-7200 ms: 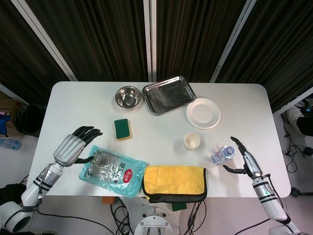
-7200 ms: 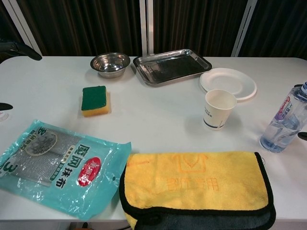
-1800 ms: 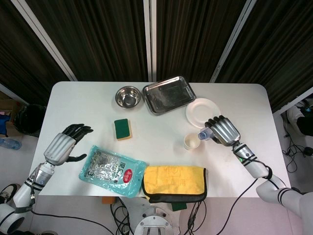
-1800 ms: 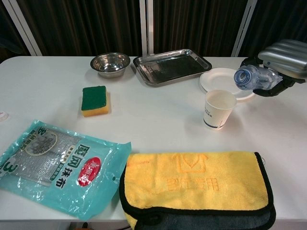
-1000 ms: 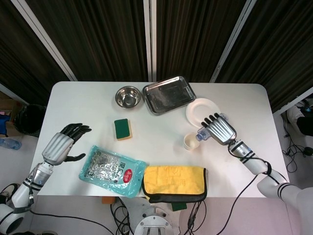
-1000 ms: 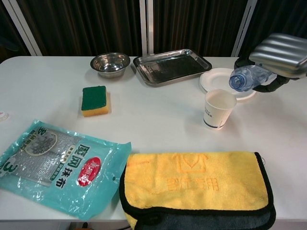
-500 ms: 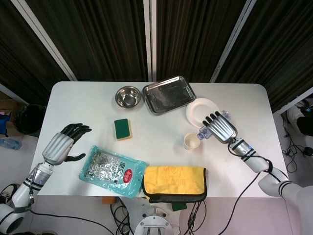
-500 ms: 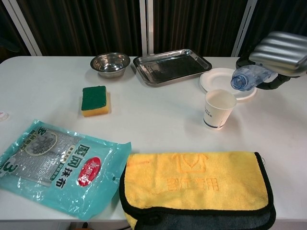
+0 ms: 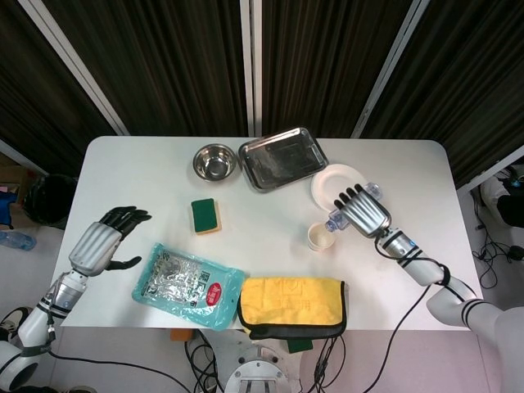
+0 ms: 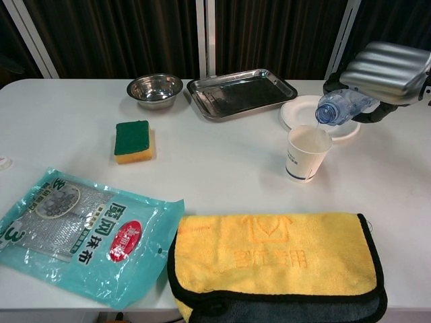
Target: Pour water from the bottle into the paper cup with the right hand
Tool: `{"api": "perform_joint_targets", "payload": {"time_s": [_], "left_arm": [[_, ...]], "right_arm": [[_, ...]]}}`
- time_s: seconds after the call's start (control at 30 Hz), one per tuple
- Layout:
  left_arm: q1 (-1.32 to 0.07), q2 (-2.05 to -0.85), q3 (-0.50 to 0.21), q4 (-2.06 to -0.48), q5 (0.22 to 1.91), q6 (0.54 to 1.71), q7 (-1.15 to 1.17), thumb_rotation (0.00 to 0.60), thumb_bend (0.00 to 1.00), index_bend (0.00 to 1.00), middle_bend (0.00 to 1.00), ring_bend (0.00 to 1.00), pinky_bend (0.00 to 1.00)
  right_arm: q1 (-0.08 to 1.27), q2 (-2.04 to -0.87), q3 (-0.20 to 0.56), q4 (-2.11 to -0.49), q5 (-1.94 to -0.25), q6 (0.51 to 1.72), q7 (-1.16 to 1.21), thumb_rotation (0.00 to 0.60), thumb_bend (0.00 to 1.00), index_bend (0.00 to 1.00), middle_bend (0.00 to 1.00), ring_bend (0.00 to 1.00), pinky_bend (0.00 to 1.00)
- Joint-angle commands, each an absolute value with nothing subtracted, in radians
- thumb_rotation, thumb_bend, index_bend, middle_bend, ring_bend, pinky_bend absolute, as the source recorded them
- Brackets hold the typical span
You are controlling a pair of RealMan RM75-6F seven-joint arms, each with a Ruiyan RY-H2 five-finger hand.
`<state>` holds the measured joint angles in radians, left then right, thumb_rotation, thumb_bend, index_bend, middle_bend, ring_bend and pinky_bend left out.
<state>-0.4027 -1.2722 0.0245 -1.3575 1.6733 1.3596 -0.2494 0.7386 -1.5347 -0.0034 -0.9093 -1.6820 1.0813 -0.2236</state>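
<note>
My right hand grips the clear plastic water bottle and tilts it on its side, neck pointing left and down. The bottle's mouth hangs just above the rim of the white paper cup, and a thin stream of water runs from it into the cup. The cup stands upright on the white table, right of centre. My left hand hovers at the table's left edge, fingers apart and holding nothing; the chest view does not show it.
A white plate lies just behind the cup. A steel tray and steel bowl sit at the back. A green-yellow sponge lies left of centre; a teal packet and folded yellow cloth lie along the front edge.
The right hand has tipped the bottle further and brought its mouth a little left and lower over the cup; water now streams into the cup. The left hand stays put.
</note>
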Motion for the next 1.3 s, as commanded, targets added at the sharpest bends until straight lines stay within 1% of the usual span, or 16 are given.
{"api": "perform_joint_targets", "payload": {"time_s": [0.03,1.3], "left_arm": [[-0.402,-1.272,0.025,-1.356,1.673,1.36,-0.251,0.593,0.13,0.19,0.17,0.12,0.17],[-0.404,-1.273,0.024,-1.349,1.672,1.357,-0.258,0.592,0.13,0.19,0.17,0.12,0.17]], "right_arm": [[0.739,-1.536,-0.004,-0.908,-1.68,1.08,-0.226,0.6,0.58,0.76,0.55,0.41,0.46],[0.754,-1.533,-0.013,-0.91,-1.678,1.073,-0.251,0.6,0.59,0.79,0.55,0.42,0.46]]}}
